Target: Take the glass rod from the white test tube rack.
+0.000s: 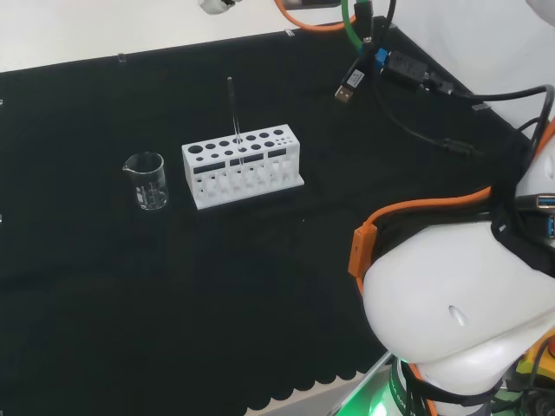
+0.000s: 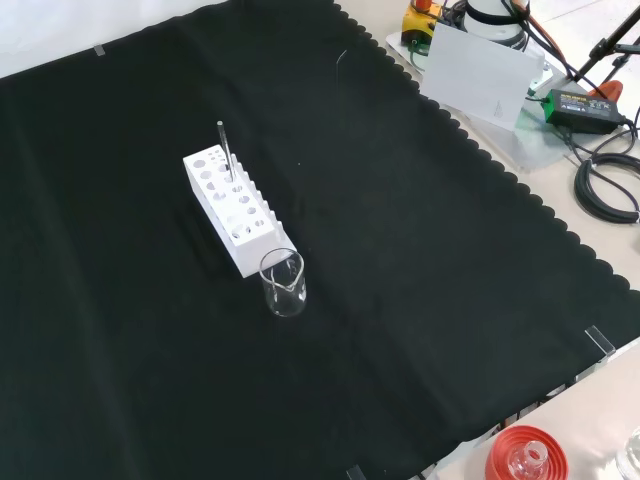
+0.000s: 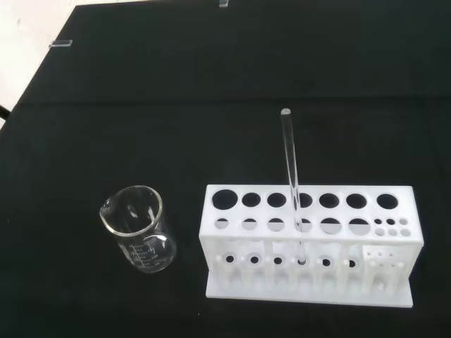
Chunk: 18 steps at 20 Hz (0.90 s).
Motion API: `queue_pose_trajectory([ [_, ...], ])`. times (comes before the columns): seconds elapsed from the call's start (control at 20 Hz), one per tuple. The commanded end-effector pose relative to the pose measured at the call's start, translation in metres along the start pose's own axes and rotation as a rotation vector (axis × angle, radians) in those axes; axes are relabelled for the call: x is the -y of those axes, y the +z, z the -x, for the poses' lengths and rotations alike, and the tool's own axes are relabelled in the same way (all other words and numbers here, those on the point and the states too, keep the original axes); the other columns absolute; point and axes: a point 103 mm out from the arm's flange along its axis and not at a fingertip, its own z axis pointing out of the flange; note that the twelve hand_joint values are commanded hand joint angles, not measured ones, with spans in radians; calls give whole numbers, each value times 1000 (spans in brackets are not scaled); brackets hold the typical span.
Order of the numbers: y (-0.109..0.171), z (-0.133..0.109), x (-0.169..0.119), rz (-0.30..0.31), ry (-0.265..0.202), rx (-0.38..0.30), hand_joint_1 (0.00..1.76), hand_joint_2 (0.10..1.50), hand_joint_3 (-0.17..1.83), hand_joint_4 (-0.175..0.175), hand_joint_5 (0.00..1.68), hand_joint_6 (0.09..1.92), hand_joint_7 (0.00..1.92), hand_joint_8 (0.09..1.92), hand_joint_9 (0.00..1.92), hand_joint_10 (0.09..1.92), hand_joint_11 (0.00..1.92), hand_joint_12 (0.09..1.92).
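Observation:
A white test tube rack [image 1: 243,165] stands near the middle of the black cloth, also seen in the front view [image 2: 232,210] and close up in the wrist view [image 3: 310,243]. A clear glass rod [image 1: 232,113] stands upright in one of its middle holes and rises well above the rack's top [image 2: 225,150] [image 3: 291,176]. Nothing touches the rod. The rack's other holes look empty. The wrist view looks down on the rack from some distance above and in front of it.
A small clear glass beaker [image 1: 146,180] [image 2: 283,283] [image 3: 139,229] stands empty just beside one end of the rack. The arm's white link [image 1: 460,295] and cables [image 1: 408,78] are at the head view's right. A red ribbed stand [image 2: 525,458] sits off the cloth's edge.

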Motion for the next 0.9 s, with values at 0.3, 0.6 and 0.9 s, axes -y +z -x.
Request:
queue_pose_trajectory([
  [0.3,23,1,-30,-29,-12,12,607,695,446,-38,416,87,262,817,402,895,333,1381],
  [0.6,39,0,-51,-73,-19,28,617,694,449,-36,414,87,260,818,402,892,333,1380],
  [0.9,44,6,-56,-72,-21,18,625,690,454,-35,416,87,260,820,403,890,337,1381],
])
